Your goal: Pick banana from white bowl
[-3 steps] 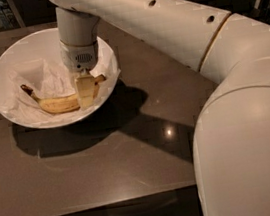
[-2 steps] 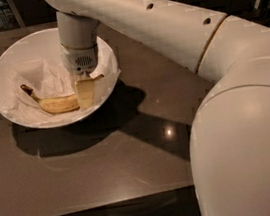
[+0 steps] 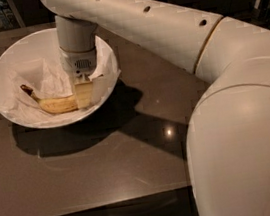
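Camera view: banana (image 3: 56, 105) lies in white bowl (image 3: 6, 63) on crumpled paper (image 3: 52, 78), stem end left. Gripper (image 3: 85, 93) sits down inside bowl at banana's right end, prob. touching it; spread or pinching, can't tell. Banana looks light, soft, bruises easily, so grab mid-body w/ gentle squeeze.

The single view looks steeply down and forward from high up, behind the arm (image 3: 163, 25), across the tabletop (image 3: 109, 169). The arm's nearest segment sits close to the lens and fills the lower right. The bowl (image 3: 24, 45) lies farther off, upper left, with the end effector (image 3: 86, 91) inside it.
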